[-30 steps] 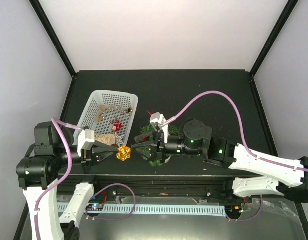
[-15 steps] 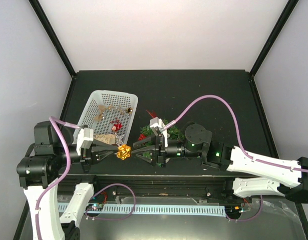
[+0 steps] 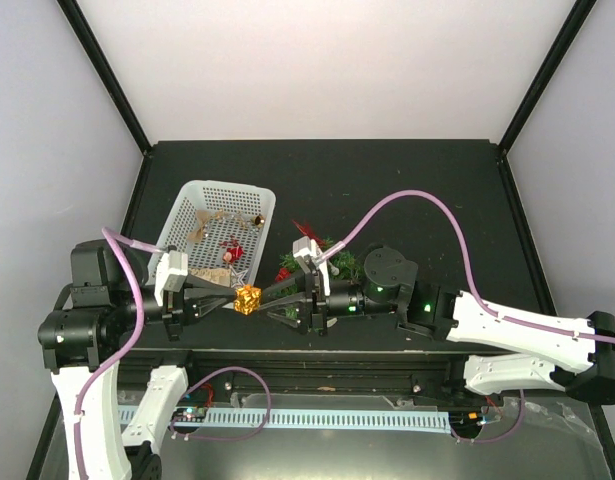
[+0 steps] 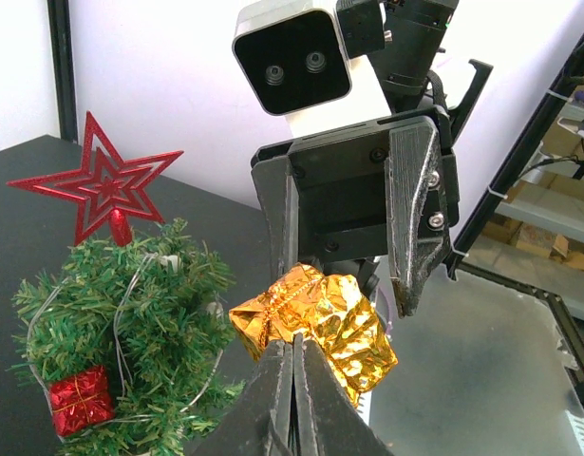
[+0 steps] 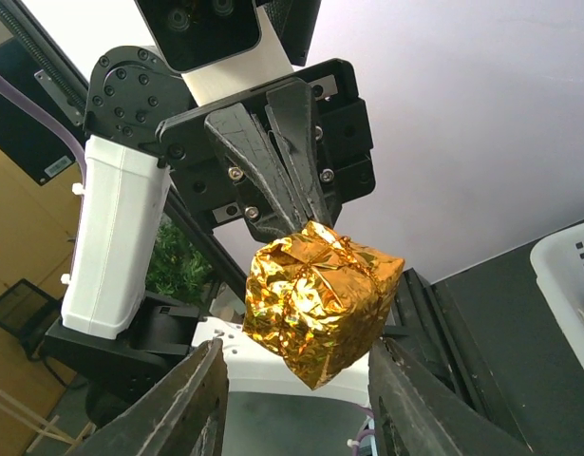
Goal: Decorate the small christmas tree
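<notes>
A gold foil gift ornament [image 3: 247, 299] hangs in the air by the table's near edge. My left gripper [image 3: 230, 300] is shut on its top edge, by the string [image 4: 293, 353]. The ornament shows in the left wrist view [image 4: 320, 318] and the right wrist view [image 5: 320, 299]. My right gripper [image 3: 271, 299] is open, with one finger on either side of the ornament [image 5: 293, 380], not touching it. The small christmas tree [image 4: 130, 313] carries a red star [image 4: 103, 185] on top and a red gift [image 4: 80, 399]. The right arm partly hides the tree in the top view [image 3: 337, 262].
A white perforated basket [image 3: 223, 188] with several more ornaments stands at the left, behind my left arm. The table's near edge and a cable tray lie just below the grippers. A purple cable [image 3: 417, 200] arcs over the right arm.
My right gripper has shifted only slightly beside the gold gift, its open fingers now on either side of it. My left gripper has raised the gift slightly.
</notes>
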`<state>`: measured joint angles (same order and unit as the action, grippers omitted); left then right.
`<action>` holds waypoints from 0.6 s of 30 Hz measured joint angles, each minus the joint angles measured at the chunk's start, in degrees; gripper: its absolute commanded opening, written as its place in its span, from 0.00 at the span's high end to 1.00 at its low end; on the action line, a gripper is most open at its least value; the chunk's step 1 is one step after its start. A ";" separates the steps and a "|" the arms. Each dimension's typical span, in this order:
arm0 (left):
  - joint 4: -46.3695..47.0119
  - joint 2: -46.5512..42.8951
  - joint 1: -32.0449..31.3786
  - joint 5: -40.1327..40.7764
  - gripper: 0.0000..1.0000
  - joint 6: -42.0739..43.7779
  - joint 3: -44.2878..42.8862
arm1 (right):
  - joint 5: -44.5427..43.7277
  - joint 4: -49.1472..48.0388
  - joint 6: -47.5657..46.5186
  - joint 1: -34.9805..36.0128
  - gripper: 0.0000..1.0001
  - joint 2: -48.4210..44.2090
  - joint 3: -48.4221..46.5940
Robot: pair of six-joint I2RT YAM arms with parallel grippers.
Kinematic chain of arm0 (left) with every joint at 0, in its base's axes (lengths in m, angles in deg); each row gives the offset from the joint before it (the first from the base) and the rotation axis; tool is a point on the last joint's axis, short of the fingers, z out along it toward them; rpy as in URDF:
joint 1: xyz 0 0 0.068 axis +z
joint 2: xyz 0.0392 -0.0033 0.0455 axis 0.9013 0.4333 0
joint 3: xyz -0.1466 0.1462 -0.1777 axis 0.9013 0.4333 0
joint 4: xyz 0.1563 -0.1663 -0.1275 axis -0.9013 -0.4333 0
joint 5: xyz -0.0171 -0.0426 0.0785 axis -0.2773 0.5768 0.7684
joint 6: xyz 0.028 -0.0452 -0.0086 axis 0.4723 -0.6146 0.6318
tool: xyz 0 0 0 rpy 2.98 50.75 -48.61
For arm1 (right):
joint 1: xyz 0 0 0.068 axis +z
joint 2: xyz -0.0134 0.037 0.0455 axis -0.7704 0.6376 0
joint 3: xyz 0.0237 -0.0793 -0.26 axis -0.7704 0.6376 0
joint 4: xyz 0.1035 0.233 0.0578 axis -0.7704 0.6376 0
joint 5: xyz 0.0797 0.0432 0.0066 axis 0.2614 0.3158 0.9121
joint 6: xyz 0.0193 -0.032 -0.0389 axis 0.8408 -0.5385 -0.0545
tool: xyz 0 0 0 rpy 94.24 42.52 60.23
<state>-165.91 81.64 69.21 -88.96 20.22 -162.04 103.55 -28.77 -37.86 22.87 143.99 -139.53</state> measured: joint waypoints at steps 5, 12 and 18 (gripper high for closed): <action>0.59 -0.13 0.33 -0.22 0.98 -0.37 0.15 | 0.13 -0.68 0.07 0.00 0.59 0.13 0.00; 1.27 -1.14 0.70 -0.44 0.98 -1.09 1.14 | 0.44 -1.64 0.28 0.00 0.70 1.77 -0.07; 1.97 -1.44 1.07 -0.55 0.99 -1.70 1.33 | 0.68 -2.29 1.16 0.00 0.97 2.95 -0.22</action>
<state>-163.94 80.19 70.28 -89.51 18.52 -160.71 104.23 -31.06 -36.70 22.87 146.94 -139.75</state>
